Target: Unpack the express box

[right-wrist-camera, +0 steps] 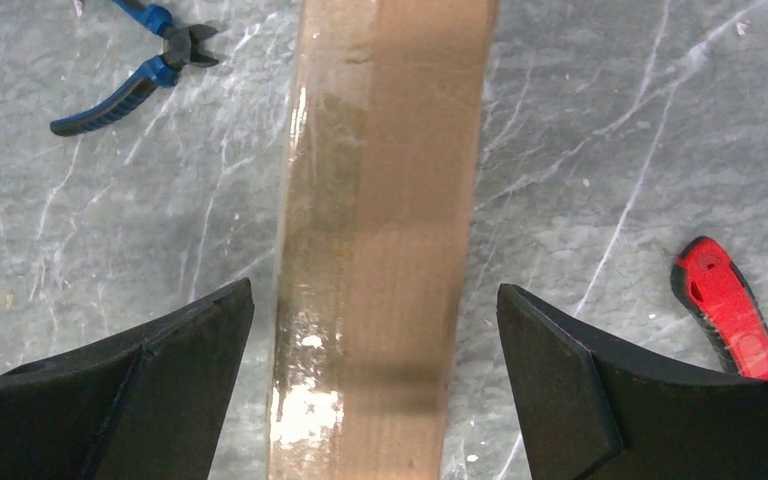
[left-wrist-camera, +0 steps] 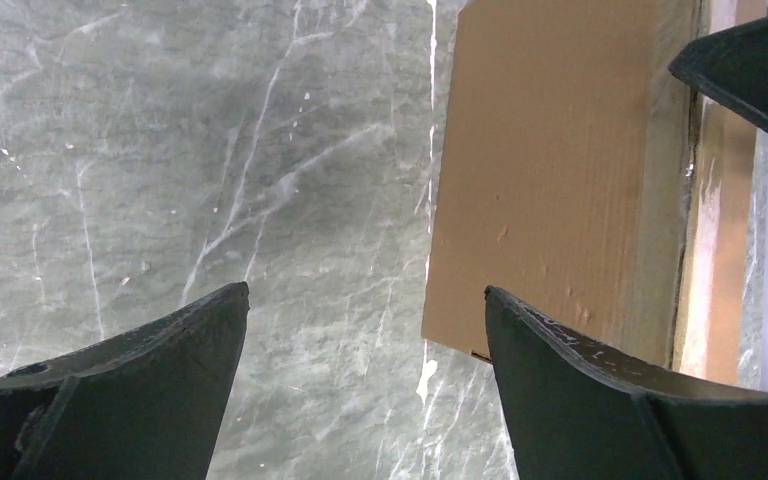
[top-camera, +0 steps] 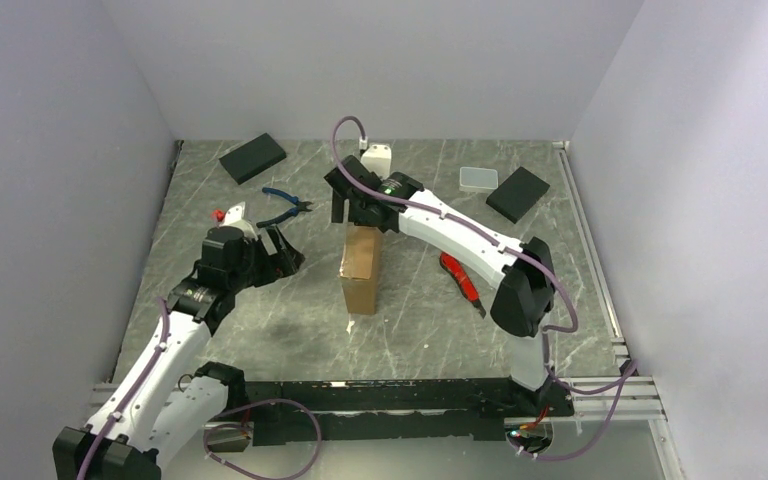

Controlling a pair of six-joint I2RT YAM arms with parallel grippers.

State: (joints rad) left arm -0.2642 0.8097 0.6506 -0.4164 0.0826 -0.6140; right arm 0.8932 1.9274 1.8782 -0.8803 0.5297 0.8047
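Note:
The express box (top-camera: 362,268), plain brown cardboard, stands on its narrow edge in the middle of the marble table, closed, with clear tape along its top edge (right-wrist-camera: 380,220). My right gripper (top-camera: 352,215) is open above the box's far end, one finger on each side of the taped edge, not touching it in the right wrist view (right-wrist-camera: 375,295). My left gripper (top-camera: 285,250) is open and empty, just left of the box. In the left wrist view (left-wrist-camera: 365,300) the box's broad side (left-wrist-camera: 550,170) fills the right half.
Blue pliers (top-camera: 285,205) lie behind the left gripper and show in the right wrist view (right-wrist-camera: 130,70). A red utility knife (top-camera: 460,280) lies right of the box. Two black blocks (top-camera: 253,157) (top-camera: 518,193) and a white-grey case (top-camera: 478,179) sit at the back.

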